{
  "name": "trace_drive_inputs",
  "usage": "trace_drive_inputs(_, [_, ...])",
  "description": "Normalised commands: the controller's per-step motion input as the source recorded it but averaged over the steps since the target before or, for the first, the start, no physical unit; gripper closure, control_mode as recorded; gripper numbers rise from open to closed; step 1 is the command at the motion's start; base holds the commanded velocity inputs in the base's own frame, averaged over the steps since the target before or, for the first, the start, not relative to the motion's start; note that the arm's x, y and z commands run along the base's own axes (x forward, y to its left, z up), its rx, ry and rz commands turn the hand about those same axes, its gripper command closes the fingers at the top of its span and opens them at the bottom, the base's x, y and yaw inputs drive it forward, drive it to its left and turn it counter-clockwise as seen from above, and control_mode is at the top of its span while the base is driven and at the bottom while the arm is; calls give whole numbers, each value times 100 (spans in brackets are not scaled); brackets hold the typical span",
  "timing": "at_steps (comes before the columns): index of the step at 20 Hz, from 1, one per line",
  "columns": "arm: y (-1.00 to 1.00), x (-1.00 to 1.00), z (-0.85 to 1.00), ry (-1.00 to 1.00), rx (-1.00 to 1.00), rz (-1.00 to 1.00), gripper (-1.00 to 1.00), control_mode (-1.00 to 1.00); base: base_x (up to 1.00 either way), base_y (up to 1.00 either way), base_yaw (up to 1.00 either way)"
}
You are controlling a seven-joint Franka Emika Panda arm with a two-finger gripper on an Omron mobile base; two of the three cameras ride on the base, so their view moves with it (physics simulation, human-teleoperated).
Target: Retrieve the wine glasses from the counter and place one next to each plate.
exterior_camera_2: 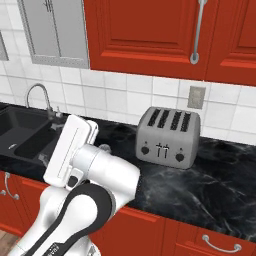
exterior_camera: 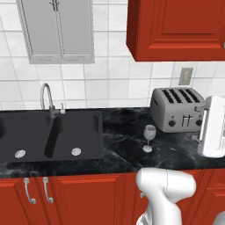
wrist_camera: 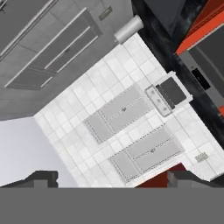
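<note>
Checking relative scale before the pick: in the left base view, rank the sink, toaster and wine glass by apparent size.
1. sink, clearly largest.
2. toaster.
3. wine glass, by far the smallest.

One clear stemmed wine glass (exterior_camera: 149, 137) upright on the black marbled counter (exterior_camera: 123, 149), near its front edge.

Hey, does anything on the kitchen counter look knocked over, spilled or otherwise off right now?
Nothing stands out. One wine glass stands upright on the counter beside the toaster, with no spill or damage visible.
</note>
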Motion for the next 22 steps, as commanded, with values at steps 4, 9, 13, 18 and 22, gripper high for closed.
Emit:
trace_drive_inputs(4, [-3, 6, -6, 13, 7, 17, -100, -100, 0, 0, 0])
trace_drive_inputs(9, [-4, 25, -7, 15, 2, 8, -100, -100, 0, 0, 0])
trace_drive_inputs(13, [-23, 26, -12, 4, 0, 0, -100, -100, 0, 0, 0])
trace_drive_inputs(18, [-15, 37, -10, 0, 0, 0, -100, -100, 0, 0, 0])
trace_drive_inputs(22, [-1, 46, -28, 3, -2, 0, -100, -100, 0, 0, 0])
